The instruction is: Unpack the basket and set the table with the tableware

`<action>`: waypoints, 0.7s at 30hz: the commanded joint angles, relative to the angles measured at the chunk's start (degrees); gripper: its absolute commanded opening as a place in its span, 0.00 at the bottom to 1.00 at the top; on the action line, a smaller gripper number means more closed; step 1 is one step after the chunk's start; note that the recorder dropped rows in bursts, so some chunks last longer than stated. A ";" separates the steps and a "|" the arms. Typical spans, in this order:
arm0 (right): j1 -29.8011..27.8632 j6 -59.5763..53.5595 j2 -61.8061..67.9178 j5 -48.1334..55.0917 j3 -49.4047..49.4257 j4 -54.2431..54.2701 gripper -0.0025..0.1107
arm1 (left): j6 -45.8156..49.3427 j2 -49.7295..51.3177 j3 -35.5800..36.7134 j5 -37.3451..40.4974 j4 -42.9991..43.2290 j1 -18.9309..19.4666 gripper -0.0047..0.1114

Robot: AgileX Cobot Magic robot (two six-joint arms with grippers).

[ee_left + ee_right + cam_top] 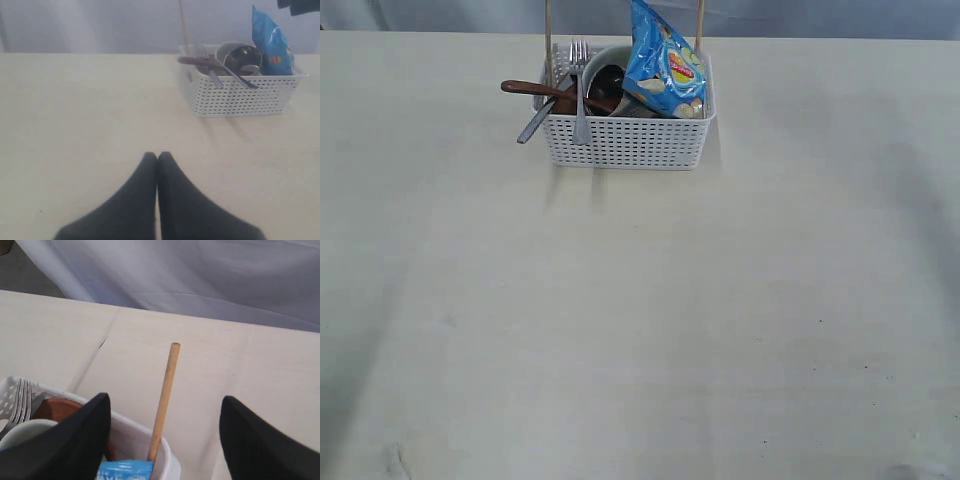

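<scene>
Now, table (pixel 640 330): wide, pale and mostly bare, with everything crowded at its far middle.
Basket (pixel 625 142): standing upright there, packed full!
Right gripper (pixel 165 402): up over the basket's far edge, jaws spread wide and gripping nothing, one chopstick rising in the gap between them.
Left gripper (pixel 157 156): jaws pressed tight together and empty, high over bare table, well apart from the basket.
Snack bag (pixel 665 65): blue, propped up at the basket's right end.
Bowl (pixel 592 62): pale cream, just beside the bag.
Plate (pixel 52 407): brown, only its rim peeking out.
Cup (pixel 607 85): steel, sitting in the bowl.
Spoon (pixel 535 90): handle poking out over the left wall.
Fork (pixel 580 90): tines up, handle draped over the front wall.
Knife (pixel 535 125): jutting out past the front left corner.
Chopsticks (pixel 549 40): one upright at each end.
</scene>
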 commanded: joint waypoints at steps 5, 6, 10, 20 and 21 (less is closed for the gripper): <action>0.01 -5.43 7.89 1.00 -7.87 6.73 0.55 | -0.46 -0.29 0.23 -0.53 -0.10 0.11 0.04; 0.01 -5.43 8.53 1.00 -8.41 6.73 0.55 | -0.46 -0.29 0.23 -0.53 -0.10 0.11 0.04; 0.01 -5.43 11.02 1.00 -10.51 6.96 0.55 | -0.46 -0.29 0.23 -0.53 -0.10 0.11 0.04; 0.01 -8.80 14.04 -2.01 -11.94 10.96 0.55 | -0.46 -0.29 0.23 -0.53 -0.10 0.11 0.04; 0.01 -8.80 14.14 -2.30 -11.94 11.18 0.55 | -0.46 -0.29 0.23 -0.53 -0.10 0.11 0.04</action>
